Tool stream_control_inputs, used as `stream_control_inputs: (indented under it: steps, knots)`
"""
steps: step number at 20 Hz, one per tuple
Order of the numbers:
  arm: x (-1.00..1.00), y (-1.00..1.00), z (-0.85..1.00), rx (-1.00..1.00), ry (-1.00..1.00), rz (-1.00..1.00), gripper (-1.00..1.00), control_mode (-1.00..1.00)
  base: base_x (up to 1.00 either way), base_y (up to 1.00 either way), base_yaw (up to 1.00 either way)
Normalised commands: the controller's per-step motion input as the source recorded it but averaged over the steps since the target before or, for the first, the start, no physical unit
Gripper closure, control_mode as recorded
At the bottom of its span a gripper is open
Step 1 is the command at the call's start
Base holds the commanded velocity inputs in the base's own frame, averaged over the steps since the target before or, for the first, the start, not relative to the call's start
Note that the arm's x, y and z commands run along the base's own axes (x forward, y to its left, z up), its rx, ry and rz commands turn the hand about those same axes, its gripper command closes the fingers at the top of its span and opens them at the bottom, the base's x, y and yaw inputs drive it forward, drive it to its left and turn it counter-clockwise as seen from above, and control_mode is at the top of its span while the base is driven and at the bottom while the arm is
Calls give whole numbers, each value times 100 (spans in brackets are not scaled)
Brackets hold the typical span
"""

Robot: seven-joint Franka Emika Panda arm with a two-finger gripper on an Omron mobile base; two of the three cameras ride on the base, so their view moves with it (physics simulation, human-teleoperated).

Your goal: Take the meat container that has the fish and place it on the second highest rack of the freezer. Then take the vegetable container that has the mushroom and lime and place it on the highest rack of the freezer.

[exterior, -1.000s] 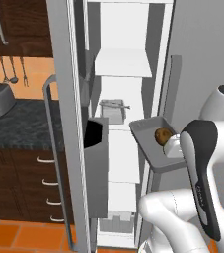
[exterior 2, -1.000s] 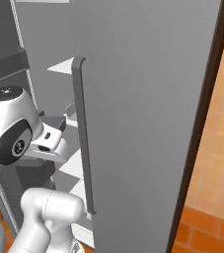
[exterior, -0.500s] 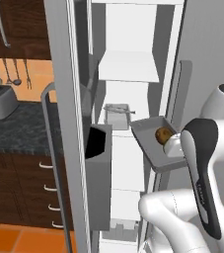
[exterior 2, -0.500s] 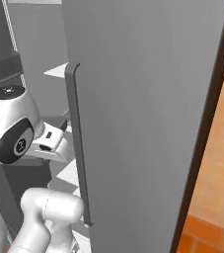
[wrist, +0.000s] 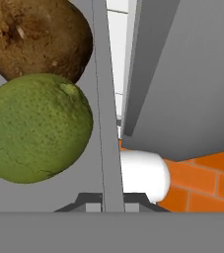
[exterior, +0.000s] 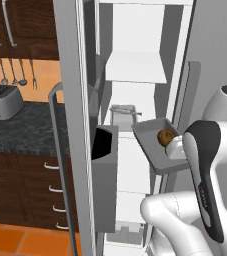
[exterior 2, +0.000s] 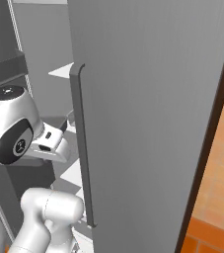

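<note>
The vegetable container (exterior: pixel 152 140), a shallow grey tray, is held up in front of the open freezer (exterior: pixel 135 100), level with the shelf that carries a second grey container (exterior: pixel 123 113). That shelf sits one below the white highest rack (exterior: pixel 137 67). The mushroom (exterior: pixel 165 137) lies in the tray near its arm-side rim; in the hand view it (wrist: pixel 39 39) touches the lime (wrist: pixel 37 128) against the tray wall (wrist: pixel 106 99). The gripper (wrist: pixel 112 200) is clenched on that wall's edge, which runs up between the finger tips. The grey freezer door (exterior 2: pixel 153 99) with its long bar handle (exterior 2: pixel 84 148) stands open beside the arm. A toaster (exterior: pixel 2 101) sits on the dark surface (exterior: pixel 30 125) left of the freezer, utensils (exterior: pixel 16 72) hanging above it. No readable writing or brand marks on tray, freezer or toaster.
</note>
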Motion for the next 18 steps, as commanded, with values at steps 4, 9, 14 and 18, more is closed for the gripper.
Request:
stream_control_inputs:
  steps: [4,9,14,18]
  knots:
    - [0,0,0,0,0,0,100,100,0,0,0]
    - [0,6,18,-7,-6,3,100,-100,0,0,0]
    - [1,7,89,-15,-44,1,100,-100,0,0,0]
    - [16,11,73,0,-31,0,100,-100,0,0,0]
